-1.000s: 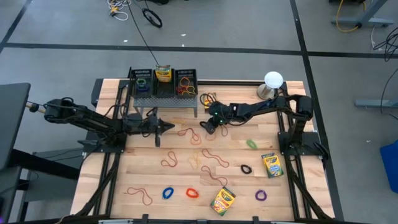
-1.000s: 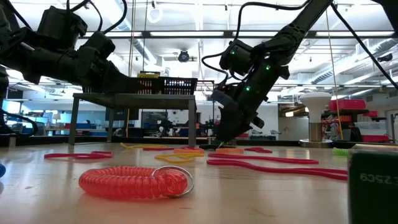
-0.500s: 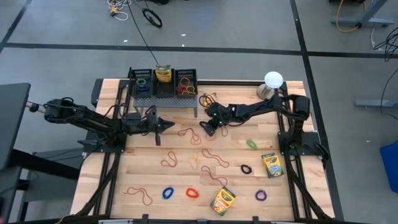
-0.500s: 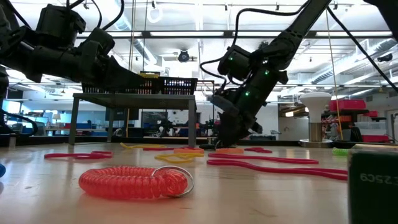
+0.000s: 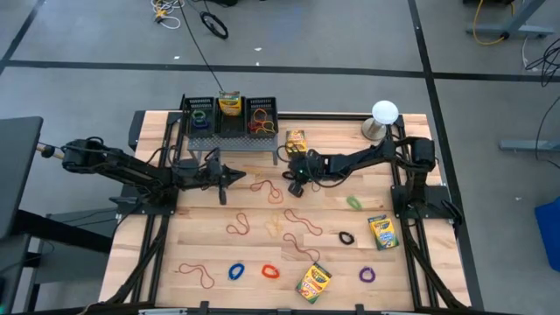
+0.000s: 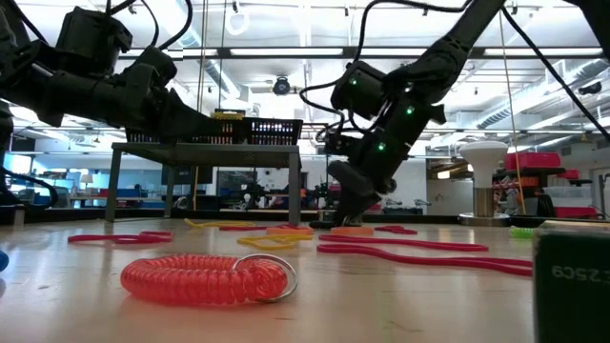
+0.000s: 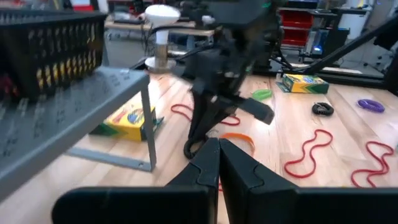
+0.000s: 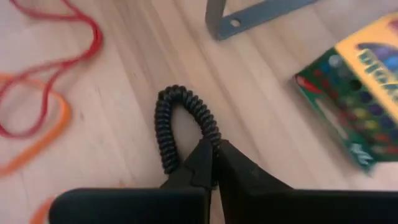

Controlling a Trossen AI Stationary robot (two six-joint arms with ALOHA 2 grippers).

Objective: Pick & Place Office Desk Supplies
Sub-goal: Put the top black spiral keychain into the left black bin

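The right end effector (image 5: 294, 180) sits low over the tabletop (image 5: 254, 254) just above the centre of the high view, its fingers pinched together on a black coiled band (image 8: 180, 124), whose loop lies on the wood in front of the tips. A crayon box (image 5: 296, 142) lies just beyond it, near the leg of the grey rack (image 5: 229, 140) that carries black baskets at the top of the frame. The left end effector (image 5: 236, 178) hangs to the left of centre, fingers closed on nothing. Red and orange band loops (image 5: 262, 186) lie between the two. Lower in the frame lie a blue coil (image 5: 236, 272), a red coil (image 5: 270, 271), a purple coil (image 5: 367, 275), another black coil (image 5: 346, 237) and two more crayon boxes (image 5: 313, 281), one at the lower centre and one at the right.
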